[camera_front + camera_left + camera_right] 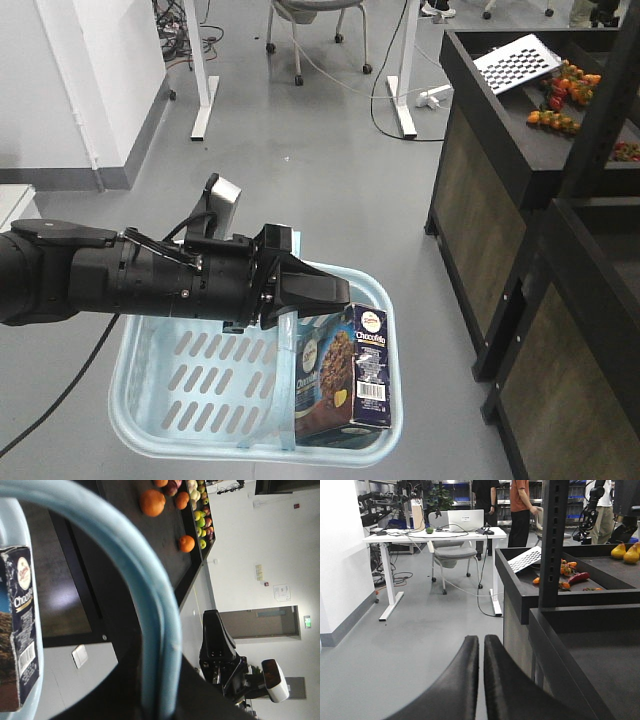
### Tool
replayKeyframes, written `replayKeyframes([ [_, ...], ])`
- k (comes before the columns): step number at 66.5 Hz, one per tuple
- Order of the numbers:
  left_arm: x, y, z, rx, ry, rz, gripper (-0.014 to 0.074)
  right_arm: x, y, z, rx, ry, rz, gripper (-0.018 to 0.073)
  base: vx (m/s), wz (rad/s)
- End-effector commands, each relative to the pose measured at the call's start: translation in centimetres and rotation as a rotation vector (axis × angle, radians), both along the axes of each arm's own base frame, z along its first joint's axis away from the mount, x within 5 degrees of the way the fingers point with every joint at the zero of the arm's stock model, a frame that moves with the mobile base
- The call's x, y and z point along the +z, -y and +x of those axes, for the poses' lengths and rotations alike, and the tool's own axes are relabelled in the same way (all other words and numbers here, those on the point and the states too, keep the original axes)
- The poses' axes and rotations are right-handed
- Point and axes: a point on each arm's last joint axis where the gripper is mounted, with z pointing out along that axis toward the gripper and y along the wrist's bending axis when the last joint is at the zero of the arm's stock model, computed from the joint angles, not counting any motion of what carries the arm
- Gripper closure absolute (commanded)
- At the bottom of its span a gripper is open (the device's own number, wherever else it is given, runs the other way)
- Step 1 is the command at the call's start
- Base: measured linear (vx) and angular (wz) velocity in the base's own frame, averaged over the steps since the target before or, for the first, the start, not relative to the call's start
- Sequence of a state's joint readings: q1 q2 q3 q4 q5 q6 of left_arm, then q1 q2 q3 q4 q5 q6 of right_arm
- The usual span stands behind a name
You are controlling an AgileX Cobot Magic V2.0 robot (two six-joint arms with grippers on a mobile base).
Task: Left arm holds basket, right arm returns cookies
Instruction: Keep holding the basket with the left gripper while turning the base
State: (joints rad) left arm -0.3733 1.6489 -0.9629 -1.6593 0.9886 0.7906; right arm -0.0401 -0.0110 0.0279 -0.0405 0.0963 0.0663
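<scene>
My left gripper (335,292) is shut on the flat handle (288,345) of the light blue basket (190,385) and holds it above the grey floor. In the left wrist view the handle (150,595) runs down into my closed jaws (161,702). The Chocofello cookies carton (345,375) stands upright inside the basket against its right wall; it also shows in the left wrist view (19,630). My right gripper (481,641) is shut and empty, pointing over the floor beside the dark shelf. The right gripper is apart from the basket.
A dark wooden shelf unit (500,210) stands right of the basket, with small fruit (565,95) and a checkerboard card (515,62) on top. Its black post (554,540) is close to my right gripper. White desks (435,535), a chair (451,555) and people (521,505) are further back.
</scene>
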Motion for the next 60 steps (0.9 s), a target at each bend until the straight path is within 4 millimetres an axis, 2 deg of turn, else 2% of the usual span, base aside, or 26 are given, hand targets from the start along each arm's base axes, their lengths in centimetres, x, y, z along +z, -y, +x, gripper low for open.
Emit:
replayKeyframes([
  [1,3.52,0.2,-0.37,0.007,0.042,-0.156,0.0599,0.17,0.01,-0.03,-0.004,0.072,-0.02,0.0566,0.38,-0.01],
  [60,3.5,0.2,-0.35,0.009,0.042,-0.154,0.0599,0.18,0.01,-0.03,-0.004,0.073,-0.02,0.0566,0.37,0.07],
])
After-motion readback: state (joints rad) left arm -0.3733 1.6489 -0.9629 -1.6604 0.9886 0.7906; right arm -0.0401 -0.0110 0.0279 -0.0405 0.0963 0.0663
